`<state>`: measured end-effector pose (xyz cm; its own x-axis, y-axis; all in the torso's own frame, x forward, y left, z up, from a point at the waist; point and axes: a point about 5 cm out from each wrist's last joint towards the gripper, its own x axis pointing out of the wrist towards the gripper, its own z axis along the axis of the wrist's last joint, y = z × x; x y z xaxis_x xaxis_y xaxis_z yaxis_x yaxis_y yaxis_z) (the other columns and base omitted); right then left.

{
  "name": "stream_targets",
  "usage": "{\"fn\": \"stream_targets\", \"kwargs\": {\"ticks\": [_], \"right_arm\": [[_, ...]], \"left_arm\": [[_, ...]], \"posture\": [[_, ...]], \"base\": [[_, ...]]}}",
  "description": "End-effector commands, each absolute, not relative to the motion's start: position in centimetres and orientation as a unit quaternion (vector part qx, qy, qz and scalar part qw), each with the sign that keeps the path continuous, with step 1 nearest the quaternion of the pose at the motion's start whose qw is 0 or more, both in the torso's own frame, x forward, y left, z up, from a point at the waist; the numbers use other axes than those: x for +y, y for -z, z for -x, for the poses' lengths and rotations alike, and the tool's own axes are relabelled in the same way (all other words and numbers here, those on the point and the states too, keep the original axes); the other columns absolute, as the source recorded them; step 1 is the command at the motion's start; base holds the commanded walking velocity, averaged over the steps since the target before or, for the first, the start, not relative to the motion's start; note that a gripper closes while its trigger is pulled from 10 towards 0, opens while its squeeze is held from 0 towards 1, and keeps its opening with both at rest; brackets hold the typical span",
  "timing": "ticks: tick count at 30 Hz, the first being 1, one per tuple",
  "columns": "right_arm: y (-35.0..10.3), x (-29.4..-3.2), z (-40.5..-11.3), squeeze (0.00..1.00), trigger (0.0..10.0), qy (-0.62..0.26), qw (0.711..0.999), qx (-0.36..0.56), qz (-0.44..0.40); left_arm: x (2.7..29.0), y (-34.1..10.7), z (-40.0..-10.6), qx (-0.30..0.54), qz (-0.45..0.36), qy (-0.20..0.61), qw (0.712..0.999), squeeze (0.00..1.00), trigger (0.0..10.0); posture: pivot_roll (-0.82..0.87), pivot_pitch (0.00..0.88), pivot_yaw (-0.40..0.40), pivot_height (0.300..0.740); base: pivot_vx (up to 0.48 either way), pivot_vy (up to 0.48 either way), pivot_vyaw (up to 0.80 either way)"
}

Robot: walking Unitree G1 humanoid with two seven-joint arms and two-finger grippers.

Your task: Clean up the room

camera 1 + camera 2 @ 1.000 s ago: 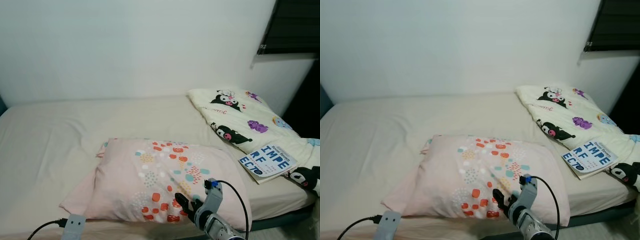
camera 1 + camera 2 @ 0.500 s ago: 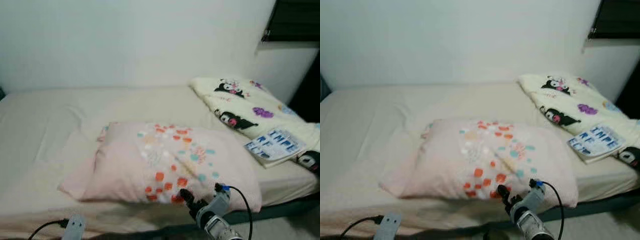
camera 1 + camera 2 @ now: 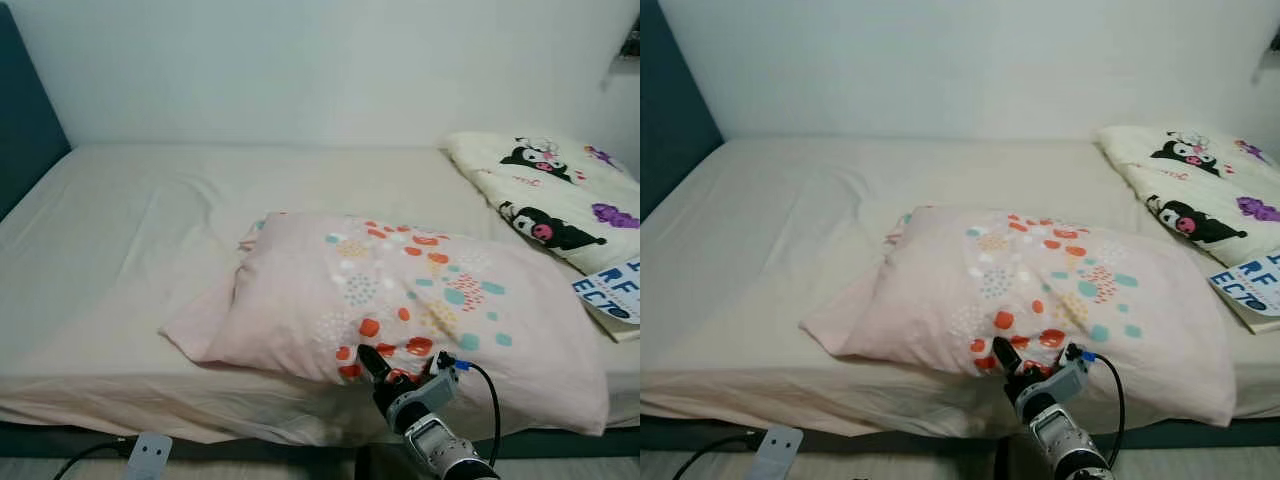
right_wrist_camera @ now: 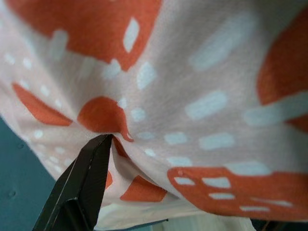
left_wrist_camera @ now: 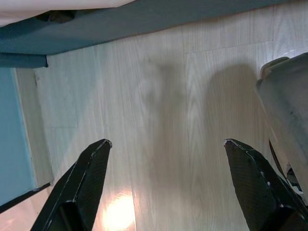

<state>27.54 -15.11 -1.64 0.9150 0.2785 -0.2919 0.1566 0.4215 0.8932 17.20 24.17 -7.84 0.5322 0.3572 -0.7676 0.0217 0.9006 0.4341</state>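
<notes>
A pink pillow (image 3: 400, 300) with orange and teal spots lies across the front of the bed (image 3: 150, 230). My right gripper (image 3: 378, 368) is at the pillow's front edge, open against the fabric. In the right wrist view the spotted pillow cloth (image 4: 192, 96) bulges between the jaws, with one black finger (image 4: 91, 168) pressed under a fold. My left gripper (image 5: 167, 142) hangs open over the wooden floor (image 5: 159, 96) beside the bed base.
A cream blanket (image 3: 545, 195) with cartoon figures lies at the bed's right end, with a blue-lettered book (image 3: 615, 290) on it close to the pillow's right corner. A dark blue headboard (image 3: 25, 130) stands at the left. The bed's left half is bare sheet.
The camera has swung left and dropped, bringing the headboard into view and pushing the blanket and book to the right edge. My right gripper has stayed on the pillow's front edge.
</notes>
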Motion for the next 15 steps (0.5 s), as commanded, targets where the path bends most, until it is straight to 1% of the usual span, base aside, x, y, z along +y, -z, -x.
{"fn": "stream_targets", "kwargs": {"ticks": [1, 2, 6, 10, 11, 12, 13, 15], "right_arm": [[1.4, -14.8, -27.9, 0.00, 10.0, -0.037, 0.815, 0.201, -0.543], [0.8, -15.1, -28.5, 0.00, 10.0, -0.035, 0.813, 0.181, -0.552], [0.0, -15.8, -29.2, 0.00, 10.0, -0.031, 0.813, 0.154, -0.560], [-1.5, -18.7, -30.3, 0.00, 10.0, 0.005, 0.812, 0.078, -0.578], [-1.5, -18.7, -30.3, 0.00, 10.0, 0.005, 0.812, 0.078, -0.578], [-1.7, -19.3, -30.4, 0.00, 10.0, 0.015, 0.812, 0.064, -0.580], [-1.5, -20.3, -30.1, 0.00, 10.0, 0.050, 0.815, 0.059, -0.574], [-1.3, -20.8, -29.9, 0.00, 10.0, 0.066, 0.813, 0.055, -0.575]], "left_arm": [[24.9, 7.7, -16.9, 0.474, -0.211, -0.102, 0.849, 0.00, 10.0], [25.3, 7.8, -16.6, 0.476, -0.213, -0.106, 0.847, 0.00, 10.0], [25.6, 7.8, -16.3, 0.479, -0.215, -0.110, 0.844, 0.00, 10.0], [25.9, 7.8, -16.0, 0.482, -0.217, -0.112, 0.842, 0.00, 10.0], [25.9, 7.8, -16.0, 0.482, -0.217, -0.112, 0.842, 0.00, 10.0], [25.9, 7.8, -16.0, 0.482, -0.217, -0.113, 0.841, 0.00, 10.0], [25.9, 7.8, -15.9, 0.483, -0.214, -0.115, 0.841, 0.00, 10.0], [25.9, 7.9, -16.0, 0.483, -0.213, -0.114, 0.842, 0.00, 10.0]], "posture": [[0.05, 0.000, -0.027, 0.540], [0.07, 0.000, -0.029, 0.530], [0.07, 0.000, -0.029, 0.520], [0.08, 0.000, -0.030, 0.505], [0.08, 0.000, -0.030, 0.505], [0.08, 0.000, -0.030, 0.505], [0.07, 0.000, -0.029, 0.505], [0.07, 0.000, -0.030, 0.505]], "base": [[0.000, 0.000, 0.00], [0.000, 0.000, 0.00], [0.000, 0.000, 0.00], [0.000, 0.000, 0.00], [0.000, 0.000, 0.00], [0.000, 0.000, 0.00], [0.000, 0.000, 0.00], [0.000, 0.000, 0.00]]}}
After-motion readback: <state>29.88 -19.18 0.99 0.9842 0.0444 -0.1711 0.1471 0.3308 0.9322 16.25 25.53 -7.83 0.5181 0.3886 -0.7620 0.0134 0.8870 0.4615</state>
